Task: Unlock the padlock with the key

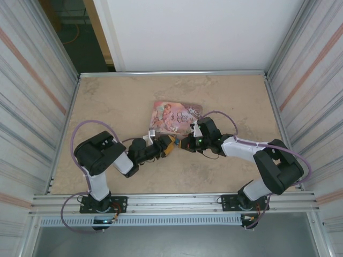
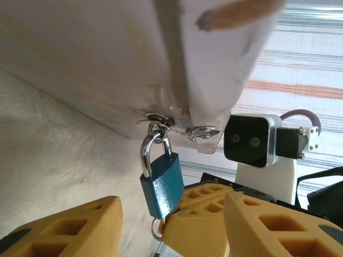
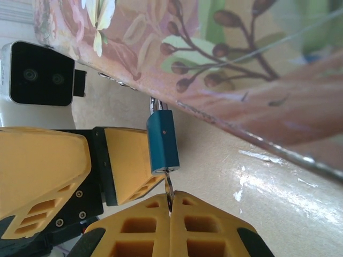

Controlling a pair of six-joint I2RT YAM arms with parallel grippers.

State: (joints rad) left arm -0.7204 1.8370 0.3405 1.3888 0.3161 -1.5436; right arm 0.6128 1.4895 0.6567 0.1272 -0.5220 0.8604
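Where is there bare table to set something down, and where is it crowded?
Bare: beige tabletop between the pink illustrated tin and the back rail. Crowded: the tin's near edge, where left end effector and right end effector meet at the small blue padlock.

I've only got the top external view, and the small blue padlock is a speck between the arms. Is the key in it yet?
Observer: Yes. The thin metal key runs from the padlock's underside into the shut right fingers.
Operator: Has it popped open?
Observer: No. The silvery shackle is closed through the pink illustrated tin's hasp.
Operator: And the other arm?
Observer: The left fingers stand apart, not gripping the padlock.
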